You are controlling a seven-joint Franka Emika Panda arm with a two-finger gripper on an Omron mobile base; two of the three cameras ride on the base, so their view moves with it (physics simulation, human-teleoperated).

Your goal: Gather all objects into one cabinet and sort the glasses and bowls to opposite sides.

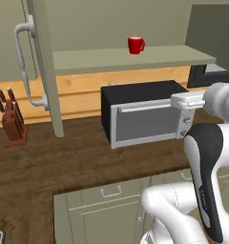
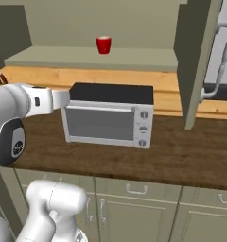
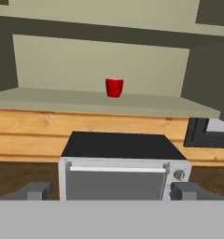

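Note:
One glossy red mug (image 1: 135,45) (image 2: 103,45) (image 3: 114,87) stands upright, alone, on the pale green shelf (image 1: 97,61) (image 2: 63,57) (image 3: 48,98) of the olive wall cabinet. Both tall doors are swung open, the left door (image 1: 42,66) and the right door (image 2: 196,61), each with a curved grey handle (image 1: 22,66) (image 2: 222,59). My gripper (image 3: 111,190) is open and holds nothing. It hangs in front of the shelf, at about its height, facing the toaster oven. The other red mug, the grey mug and the dark bowl are out of view.
A black and silver toaster oven (image 1: 145,116) (image 2: 108,116) (image 3: 121,168) sits on the wooden counter (image 1: 64,157) directly under the shelf. A knife block (image 1: 11,119) stands at the left. A dark framed appliance (image 3: 205,133) sits at the back right. Low cupboards (image 2: 134,208) run below.

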